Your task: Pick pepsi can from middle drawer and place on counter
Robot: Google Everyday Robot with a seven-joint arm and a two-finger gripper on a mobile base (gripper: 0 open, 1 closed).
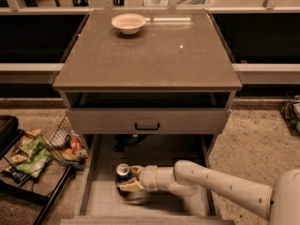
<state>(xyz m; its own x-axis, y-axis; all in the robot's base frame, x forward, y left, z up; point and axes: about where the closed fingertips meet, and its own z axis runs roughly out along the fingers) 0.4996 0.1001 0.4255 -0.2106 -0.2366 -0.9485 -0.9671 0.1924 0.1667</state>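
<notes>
In the camera view, the tabletop (150, 55) is the glossy grey-brown top of the cabinet, and a pale bowl (128, 22) sits near its far edge, left of the middle. Under the near edge is a grey drawer front (147, 120) with a black handle (147, 125). Below that, the middle drawer (87, 175) is pulled out toward the camera. The pepsi can (123, 172) stands upright in this drawer, in its left half, below and in front of the tabletop's near edge. The white arm (220, 185) reaches in from the lower right, and the hand (128, 179) is inside the drawer with its yellowish fingers (128, 187) clamped on the can from either side. Whether the can rests on the drawer floor or is raised off it cannot be told. On the ground beyond the tabletop's left edge is a wire rack (33, 156) of snack bags.
</notes>
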